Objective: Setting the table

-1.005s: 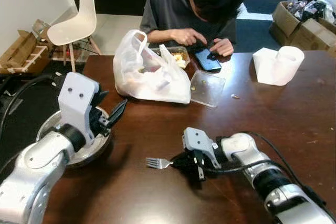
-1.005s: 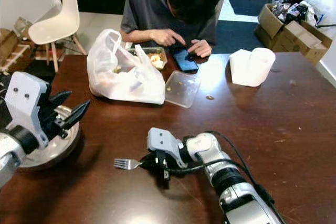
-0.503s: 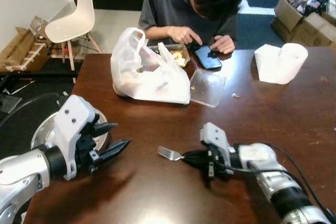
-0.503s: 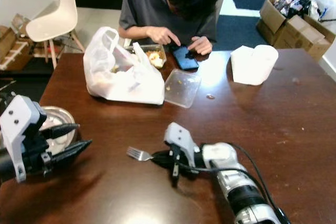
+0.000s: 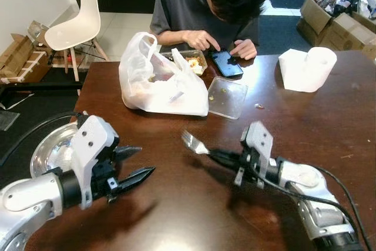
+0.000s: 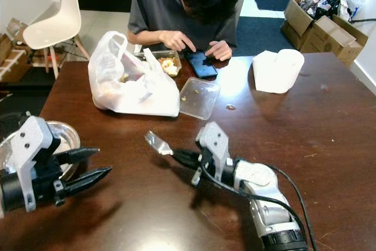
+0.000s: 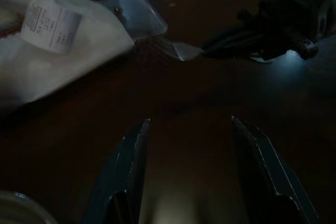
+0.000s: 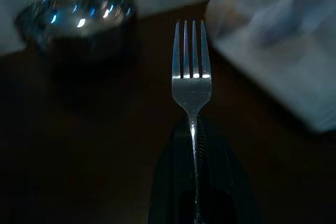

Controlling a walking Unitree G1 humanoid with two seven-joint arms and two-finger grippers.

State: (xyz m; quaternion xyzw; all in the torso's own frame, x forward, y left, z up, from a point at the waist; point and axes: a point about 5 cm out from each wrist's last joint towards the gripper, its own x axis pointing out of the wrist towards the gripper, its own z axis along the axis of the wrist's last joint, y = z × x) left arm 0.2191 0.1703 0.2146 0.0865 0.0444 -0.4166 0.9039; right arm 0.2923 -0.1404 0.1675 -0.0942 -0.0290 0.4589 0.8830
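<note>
Left eye view showed the right gripper [image 5: 222,158] clamped on a fork's [image 5: 194,143] handle, lifted off the table [image 5: 305,127], its long axis running from the gripper toward the robot's left and a little away, tines leading and tipped upward. A steel bowl [image 5: 50,148] sat at the table's left edge, just beside the left gripper [image 5: 135,163], whose fingers were spread and held nothing. So the bowl lay well to the fork's left, roughly along the line the tines pointed; the right arm had the fork, the left arm was nearer the bowl. The bowl looked empty. Across the table a person bent over a phone [image 5: 223,63], beside a white bag [image 5: 158,80] with something inside, a food tub [image 5: 191,61] with food in it, and a clear lid [image 5: 226,96] lying flat.

Right eye view gave the same layout: fork [image 6: 157,143] aloft between bowl [image 6: 63,139] and right gripper [image 6: 188,158].

Left wrist view was dim; the spread fingers [image 7: 131,166] framed bare table, with the fork's tines [image 7: 184,51] well ahead by the bag [image 7: 58,45].

Right wrist view looked straight along the fork [image 8: 191,77], the bowl [image 8: 79,17] beyond and off to one side of the tines. The coming move probably meant laying the fork down beside that bowl.
</note>
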